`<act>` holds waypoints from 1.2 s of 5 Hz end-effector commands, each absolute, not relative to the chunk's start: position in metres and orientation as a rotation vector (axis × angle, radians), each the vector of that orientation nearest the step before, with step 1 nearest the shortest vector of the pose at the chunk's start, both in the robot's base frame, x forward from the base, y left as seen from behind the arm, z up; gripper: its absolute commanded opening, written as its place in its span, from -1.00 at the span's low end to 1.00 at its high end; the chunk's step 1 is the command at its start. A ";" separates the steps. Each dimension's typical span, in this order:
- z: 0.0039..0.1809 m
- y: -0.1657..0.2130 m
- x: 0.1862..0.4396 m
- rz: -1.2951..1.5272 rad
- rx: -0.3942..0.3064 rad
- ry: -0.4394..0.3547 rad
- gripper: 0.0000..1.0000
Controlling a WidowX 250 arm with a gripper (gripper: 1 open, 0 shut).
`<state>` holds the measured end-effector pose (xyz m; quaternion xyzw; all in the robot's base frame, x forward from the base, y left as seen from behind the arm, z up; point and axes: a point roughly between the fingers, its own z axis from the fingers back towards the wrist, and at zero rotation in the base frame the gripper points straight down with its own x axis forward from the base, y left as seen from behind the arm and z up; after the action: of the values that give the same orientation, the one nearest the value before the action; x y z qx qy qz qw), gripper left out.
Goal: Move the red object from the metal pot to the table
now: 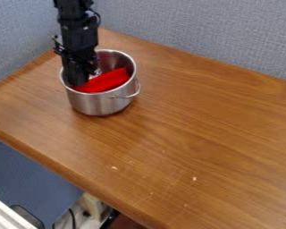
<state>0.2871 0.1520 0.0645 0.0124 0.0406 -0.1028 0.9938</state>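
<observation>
Currently hand (79,73) is down inside the metal pot (101,98), over the left end of the red object (107,80). Finger spacing hidden, can't tell. Pot on counter (181,134), back-left corner.

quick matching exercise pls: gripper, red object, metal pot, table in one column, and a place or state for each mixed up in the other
Column one:
1. gripper
2. red object
3. metal pot
4. table

Column two:
A. lying inside the pot
B. brown wood, carrying the pot
C. pointing down into the pot at its left side
D. shiny, standing near the table's back left corner

Pairs: 1-C, 2-A, 3-D, 4-B
</observation>
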 end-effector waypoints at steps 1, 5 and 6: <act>0.083 0.152 0.303 -0.262 0.045 0.036 1.00; 0.103 0.164 0.316 -0.270 0.041 0.001 -1.00; 0.104 0.158 0.323 -0.249 0.023 -0.002 1.00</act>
<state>0.3167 0.1570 0.0871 -0.0035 0.0242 -0.1220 0.9922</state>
